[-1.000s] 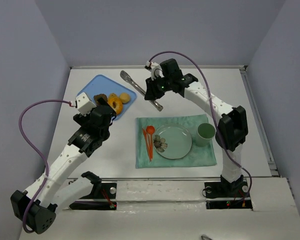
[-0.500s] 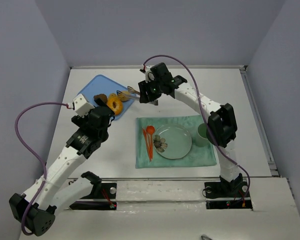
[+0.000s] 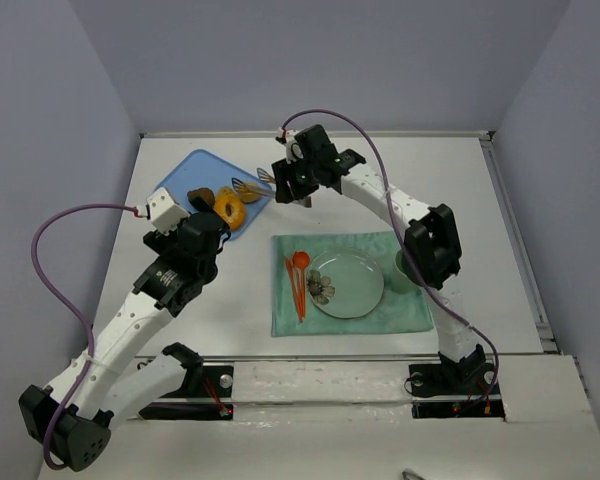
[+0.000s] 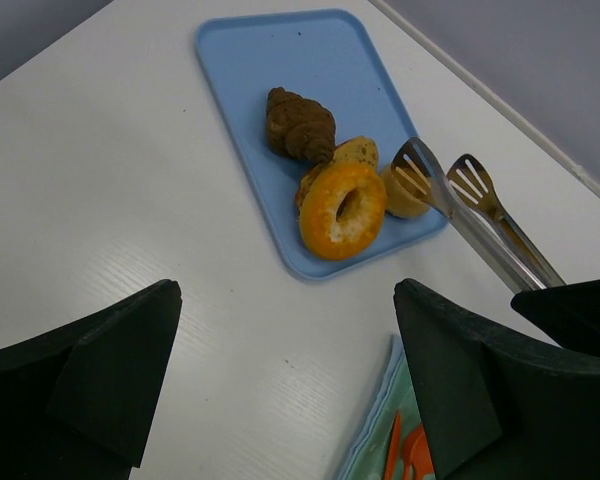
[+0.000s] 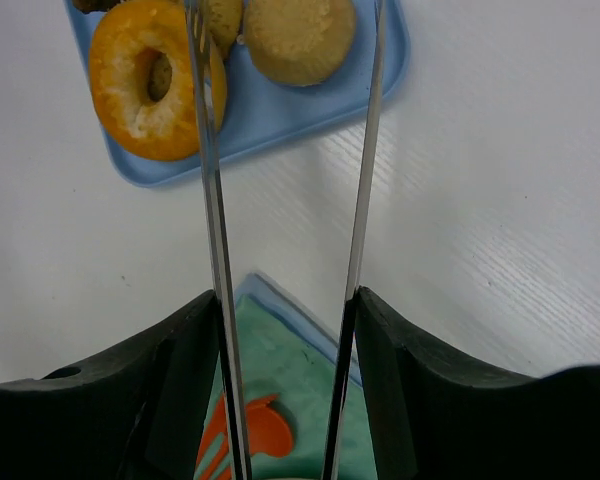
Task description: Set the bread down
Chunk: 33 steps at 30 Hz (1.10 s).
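Tongs at the pastry tray: the right claw (image 5: pixel 285 320) is grasping a pair of metal tongs (image 5: pixel 212 200), one steel arm pressed against the inner face of each finger, the two arms spread well apart and reaching out over the white worktop (image 3: pixel 500 220) to a blue tray (image 4: pixel 280 60) at the far left. The bread (image 5: pixel 298 38), a small round golden bun, sits on the tray's near right corner. Seen from the right wrist, it lies between the two tong arms with a gap on either side; whether a slotted tip touches it cannot be told. Just beside the bun is an orange ring doughnut (image 4: pixel 342 210), and behind that a dark brown pastry (image 4: pixel 300 122), both on the tray. The left claw (image 4: pixel 285 330) hangs above the bare worktop near the tray's front edge, released, its fingers wide with nothing between them. Nearer the arms' bases, a green plate (image 3: pixel 355 280) with a flower motif rests on a green placemat (image 3: pixel 410 315), orange cutlery (image 3: pixel 298 280) lying just left of it.
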### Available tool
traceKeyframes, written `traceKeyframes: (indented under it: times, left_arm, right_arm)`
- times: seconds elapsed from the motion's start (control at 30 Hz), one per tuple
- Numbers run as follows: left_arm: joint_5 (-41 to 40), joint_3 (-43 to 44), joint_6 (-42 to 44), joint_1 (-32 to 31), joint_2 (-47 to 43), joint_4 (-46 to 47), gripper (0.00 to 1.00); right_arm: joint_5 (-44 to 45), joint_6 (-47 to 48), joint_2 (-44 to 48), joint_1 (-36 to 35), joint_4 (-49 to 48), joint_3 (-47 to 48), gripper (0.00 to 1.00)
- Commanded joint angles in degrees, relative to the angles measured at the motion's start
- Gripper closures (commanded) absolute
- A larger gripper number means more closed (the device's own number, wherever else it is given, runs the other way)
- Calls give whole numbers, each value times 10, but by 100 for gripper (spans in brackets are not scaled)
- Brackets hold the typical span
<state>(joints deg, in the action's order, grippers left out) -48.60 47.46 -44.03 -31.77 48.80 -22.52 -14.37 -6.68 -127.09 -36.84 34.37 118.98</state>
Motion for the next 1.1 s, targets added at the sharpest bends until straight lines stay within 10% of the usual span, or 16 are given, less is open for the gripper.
traceKeyframes:
  times: [0.0, 0.37, 0.77, 1.07]
  left_arm:
    - [-40, -3, -15, 2, 6, 7, 1]
    - [-45, 0, -19, 2, 13, 2, 1]
    - [-40, 7, -33, 2, 13, -7, 1]
    - [0, 8, -32, 3, 26, 13, 1]
  right_arm:
    - [6, 7, -28, -3, 6, 57, 40]
    - [-20, 16, -58, -16, 31, 79, 41]
    - [45, 7, -3, -16, 22, 92, 76]
    - [130, -16, 254, -16, -56, -204, 80]
